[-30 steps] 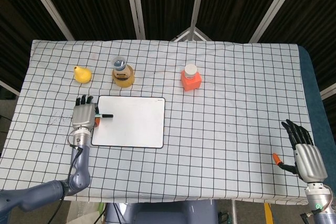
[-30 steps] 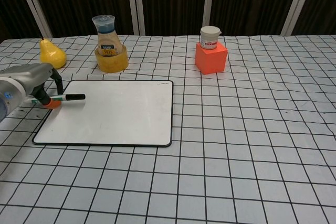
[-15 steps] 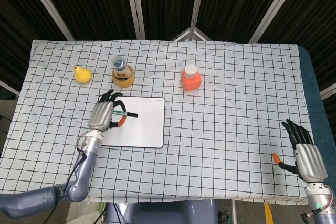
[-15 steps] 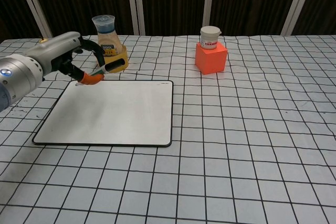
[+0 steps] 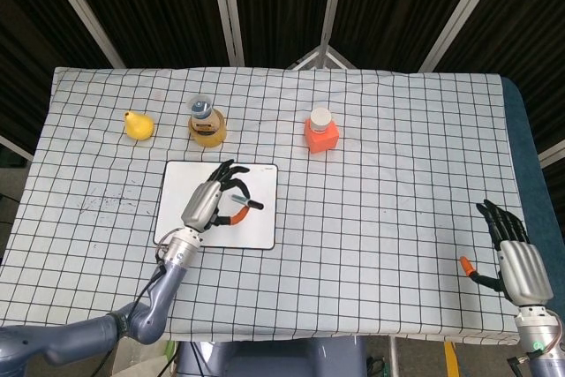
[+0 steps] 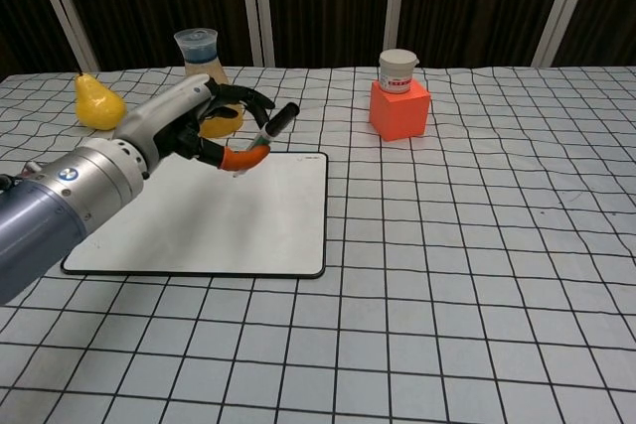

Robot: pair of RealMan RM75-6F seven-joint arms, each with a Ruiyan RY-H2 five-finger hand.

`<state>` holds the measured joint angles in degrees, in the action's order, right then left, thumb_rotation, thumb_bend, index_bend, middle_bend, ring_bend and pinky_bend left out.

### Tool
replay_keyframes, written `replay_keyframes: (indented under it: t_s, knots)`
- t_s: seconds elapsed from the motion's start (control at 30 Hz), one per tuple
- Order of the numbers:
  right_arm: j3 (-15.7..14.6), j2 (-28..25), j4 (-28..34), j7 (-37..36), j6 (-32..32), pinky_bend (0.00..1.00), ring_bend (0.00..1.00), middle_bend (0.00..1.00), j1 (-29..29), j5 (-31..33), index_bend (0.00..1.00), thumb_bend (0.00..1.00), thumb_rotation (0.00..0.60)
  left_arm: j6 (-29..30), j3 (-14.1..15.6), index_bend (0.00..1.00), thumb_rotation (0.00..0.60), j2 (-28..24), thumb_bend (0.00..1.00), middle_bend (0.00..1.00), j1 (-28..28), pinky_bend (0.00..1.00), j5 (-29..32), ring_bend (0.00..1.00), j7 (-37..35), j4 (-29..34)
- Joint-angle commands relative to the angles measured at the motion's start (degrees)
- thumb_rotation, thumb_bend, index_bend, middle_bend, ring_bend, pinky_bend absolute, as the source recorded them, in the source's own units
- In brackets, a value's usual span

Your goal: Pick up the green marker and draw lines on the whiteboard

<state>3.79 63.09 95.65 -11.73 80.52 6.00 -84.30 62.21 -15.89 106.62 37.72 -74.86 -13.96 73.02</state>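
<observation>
While it hangs above the whiteboard [image 5: 181,221], the left hand [image 5: 205,206] holds the green marker [image 5: 244,200] pinched between its thumb and curled fingers [image 6: 241,97], the rest of the fingers arched loosely around it. From the chest view the marker [image 6: 273,126] is tilted, its dark capped end pointing up and to the right, and it appears to be lifted off the board rather than touching it. The hand [image 6: 194,126] sits over the right half of the board [image 6: 248,230], near its far right corner, with the grey forearm [image 6: 60,211] trailing back toward the near left edge of the counter.

The whiteboard lies flat on the left half of the counter, on a white cloth [image 6: 477,275] with a black grid. Just beyond its far edge stands a bottle in a yellow holder [image 5: 207,123], and further left, toward the far left corner, rests a yellow pear [image 5: 137,124]. A little right of centre, near the far edge, sits an orange box with a white jar on top [image 5: 321,131].

Well apart from all this, at the near right corner, the right hand [image 5: 519,262] holds nothing, its fingers stretched out and spread, thumb out to the side.
</observation>
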Motion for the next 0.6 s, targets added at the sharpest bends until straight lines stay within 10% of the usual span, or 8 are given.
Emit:
replay_keyframes:
  t_s: [0.03,0.6]
  knots:
    - [0.0,0.0,0.0,0.0,-0.1,0.0,0.0,0.0,0.0,0.0,0.0,0.32,0.6,0.2,0.4,0.66,0.6,1.1,0.58,0.19,0.2,0.12,-0.6,0.04,-2.1,-1.3]
    - [-0.1,0.0,0.2,0.3,-0.2,0.0,0.0,0.0,0.0,0.0,0.0,0.32,0.6,-0.3,0.5,0.66,0.6,1.7,0.58,0.19,-0.6,0.13,0.4,0.04,-5.7,-4.0]
